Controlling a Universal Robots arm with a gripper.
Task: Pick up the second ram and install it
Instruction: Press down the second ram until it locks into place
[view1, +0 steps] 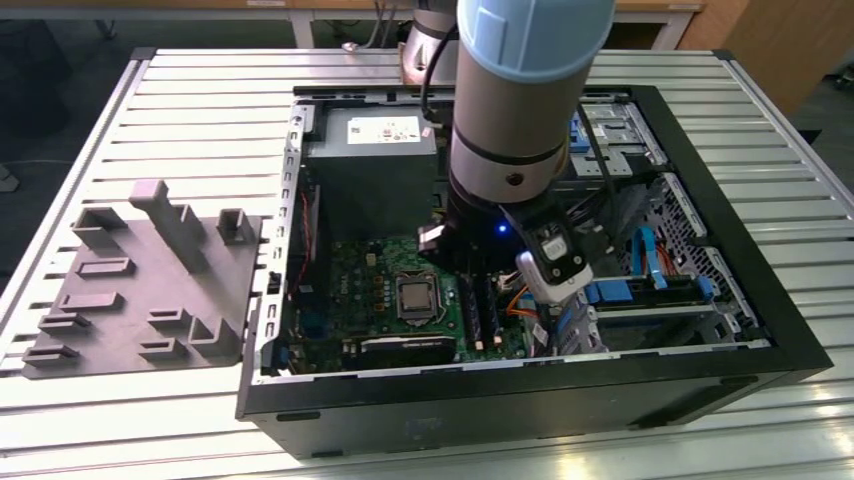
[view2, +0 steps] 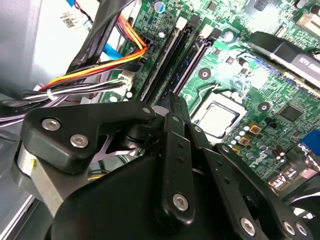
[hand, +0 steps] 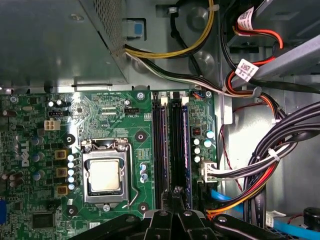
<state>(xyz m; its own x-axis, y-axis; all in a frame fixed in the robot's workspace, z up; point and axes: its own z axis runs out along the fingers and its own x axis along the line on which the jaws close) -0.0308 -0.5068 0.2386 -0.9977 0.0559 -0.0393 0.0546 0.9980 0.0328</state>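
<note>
My gripper (hand: 175, 194) hangs low over the green motherboard (hand: 45, 150), and its black fingers (view2: 176, 125) are shut together with nothing visible between them. Its tips sit over one end of the long black memory slots (hand: 161, 145). A slim bluish-green stick, the second ram (hand: 184, 145), stands edge-on in the slot alongside, also seen in the second wrist view (view2: 188, 64). I cannot tell whether the tips touch it. In the exterior view the arm's wrist (view1: 514, 180) reaches down into the open computer case (view1: 747, 300).
The processor socket (hand: 104, 175) lies beside the slots. Bundles of black, orange and yellow cables (hand: 270, 160) crowd the other side. The grey power supply (view1: 374, 170) stands at the case's far end. A grey holder tray (view1: 147, 270) lies outside the case at the exterior view's left.
</note>
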